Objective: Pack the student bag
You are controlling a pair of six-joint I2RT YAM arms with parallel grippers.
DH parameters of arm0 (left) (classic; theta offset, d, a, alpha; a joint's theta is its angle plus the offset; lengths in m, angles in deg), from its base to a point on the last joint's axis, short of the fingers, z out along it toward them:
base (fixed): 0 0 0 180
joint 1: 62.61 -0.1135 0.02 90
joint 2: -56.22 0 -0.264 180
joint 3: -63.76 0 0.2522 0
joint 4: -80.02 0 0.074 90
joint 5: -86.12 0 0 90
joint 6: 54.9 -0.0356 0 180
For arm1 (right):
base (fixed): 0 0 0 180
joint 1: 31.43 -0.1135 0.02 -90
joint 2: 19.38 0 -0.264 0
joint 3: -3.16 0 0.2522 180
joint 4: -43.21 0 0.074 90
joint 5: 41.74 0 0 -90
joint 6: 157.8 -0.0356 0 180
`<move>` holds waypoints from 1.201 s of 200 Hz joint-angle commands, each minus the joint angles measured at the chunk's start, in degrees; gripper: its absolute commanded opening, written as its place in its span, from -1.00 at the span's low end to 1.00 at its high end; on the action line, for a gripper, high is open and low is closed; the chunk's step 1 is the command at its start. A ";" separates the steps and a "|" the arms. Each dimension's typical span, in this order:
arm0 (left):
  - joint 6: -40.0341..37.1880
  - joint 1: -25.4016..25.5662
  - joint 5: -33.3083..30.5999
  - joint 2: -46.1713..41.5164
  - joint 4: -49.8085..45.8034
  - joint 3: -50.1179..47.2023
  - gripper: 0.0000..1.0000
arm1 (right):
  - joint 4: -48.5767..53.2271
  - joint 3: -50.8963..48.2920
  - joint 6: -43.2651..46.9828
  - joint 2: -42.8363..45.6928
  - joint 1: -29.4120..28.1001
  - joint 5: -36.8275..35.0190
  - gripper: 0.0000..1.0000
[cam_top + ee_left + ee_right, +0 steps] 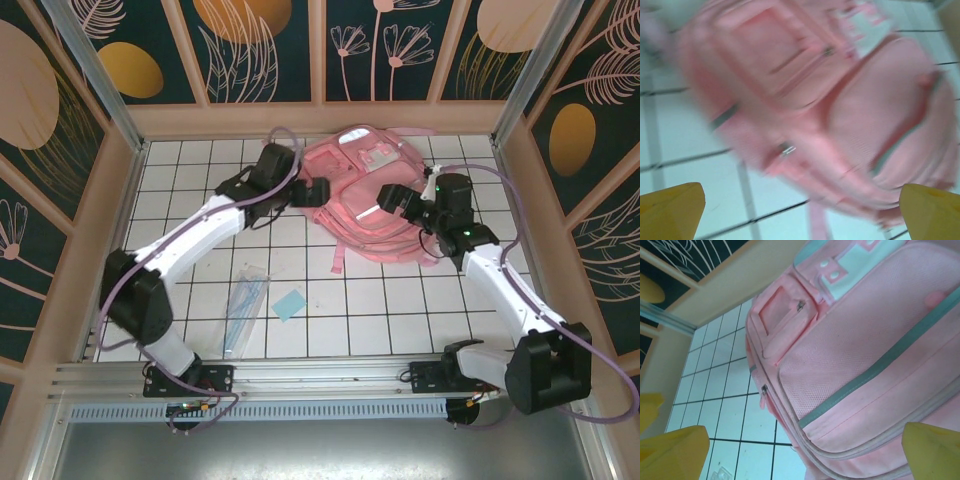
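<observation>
**Both arms reach to the student bag, end effectors open**

The student bag (362,205) lies flat at the middle of the desk's (200,340) far edge. The left arm stretches from the near left corner diagonally toward the far edge. The left end effector (312,192) sits at the bag's left side, jaws spread wide and empty, and its yellow fingers (671,211) stand well apart with the bag beyond them. The right arm bends in from the near right corner. The right end effector (393,200) is over the bag's right side, likewise open and holding nothing.
</observation>
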 commanded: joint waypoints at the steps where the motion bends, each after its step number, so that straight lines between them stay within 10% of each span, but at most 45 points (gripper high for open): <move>1: 4.22 -0.06 -11.17 -4.89 -9.58 -8.25 0.98 | -3.86 -0.98 -0.30 -2.36 -1.31 -1.71 0.98; 124: 13.25 -0.11 -6.73 -5.31 -3.74 -36.87 0.83 | -4.20 -0.39 -2.61 -7.29 -3.20 -4.23 0.98; 186: 11.33 -0.19 -5.66 1.91 5.54 -34.81 -0.32 | -4.15 -0.04 -2.44 -7.54 -3.83 -3.68 0.98; 240: 6.39 -1.22 -9.20 5.00 4.34 -23.32 -0.57 | -3.85 1.11 -2.03 -8.75 -6.28 -2.85 0.98</move>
